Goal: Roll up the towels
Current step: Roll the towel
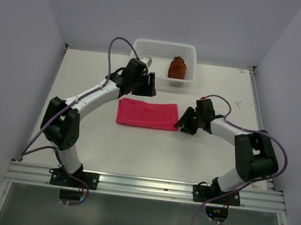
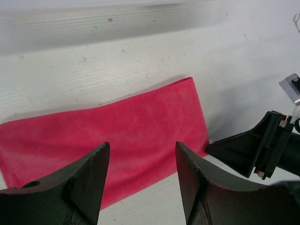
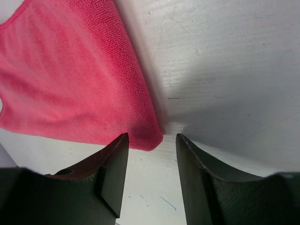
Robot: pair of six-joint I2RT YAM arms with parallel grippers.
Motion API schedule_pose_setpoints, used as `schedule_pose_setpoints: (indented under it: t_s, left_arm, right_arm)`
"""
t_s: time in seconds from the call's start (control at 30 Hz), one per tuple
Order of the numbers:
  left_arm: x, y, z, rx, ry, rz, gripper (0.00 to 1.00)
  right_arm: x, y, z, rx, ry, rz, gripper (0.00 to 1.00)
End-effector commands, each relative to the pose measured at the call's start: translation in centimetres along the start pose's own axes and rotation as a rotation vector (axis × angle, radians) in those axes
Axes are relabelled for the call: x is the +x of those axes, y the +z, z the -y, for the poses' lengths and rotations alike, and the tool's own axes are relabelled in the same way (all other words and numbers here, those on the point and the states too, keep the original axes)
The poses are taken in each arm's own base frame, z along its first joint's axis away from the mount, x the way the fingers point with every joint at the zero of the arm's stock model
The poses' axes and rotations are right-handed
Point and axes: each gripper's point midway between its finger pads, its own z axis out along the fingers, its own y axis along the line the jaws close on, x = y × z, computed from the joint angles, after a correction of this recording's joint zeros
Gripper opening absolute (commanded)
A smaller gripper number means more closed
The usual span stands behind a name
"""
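Observation:
The bright pink towel (image 1: 147, 114) lies flat on the table as a folded strip, long side left to right. The rust-brown towel (image 1: 177, 68) sits rolled up inside the white mesh basket (image 1: 147, 49). My left gripper (image 1: 149, 88) hovers just behind the pink towel's far edge, open and empty; in its wrist view the left gripper (image 2: 143, 145) frames the pink towel (image 2: 108, 133) below it. My right gripper (image 1: 182, 122) is at the strip's right end. In the right wrist view the right gripper (image 3: 151, 136) stands open, with the pink towel's (image 3: 70, 79) near corner just ahead of the gap.
The basket stands at the back of the white table (image 1: 82, 137), against the rear wall. Grey walls close in the left, right and back. A metal rail (image 1: 142, 186) runs along the near edge. My right gripper's black fingers (image 2: 243, 150) show in the left wrist view.

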Motion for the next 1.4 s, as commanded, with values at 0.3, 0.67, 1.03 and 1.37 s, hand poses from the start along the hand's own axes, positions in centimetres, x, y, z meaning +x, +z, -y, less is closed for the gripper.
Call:
schedule_pose_setpoints:
  t_s: [0.3,0.67,1.03,1.37]
  left_arm:
    - [2.5,7.8,8.1,0.049,0.162,-0.115,0.61]
    - [5.9,12.0,10.6,0.016,0.234,-0.215,0.61]
    - [8.4,15.3,10.2,-0.051,0.236,-0.252,0.58]
    - [8.5,16.5,9.3,-0.115,0.227,-0.253,0.52]
  right_arm:
    - [0.6,0.6,-0.6,-0.092,0.024,0.014,0.34]
    - [1.7,1.6,1.2,-0.046,0.027,-0.011,0.23]
    - [1.5,2.1,1.1,-0.058,0.011,-0.008,0.16]
    - [2.0,2.1,2.0,-0.038,-0.02,-0.004,0.13]
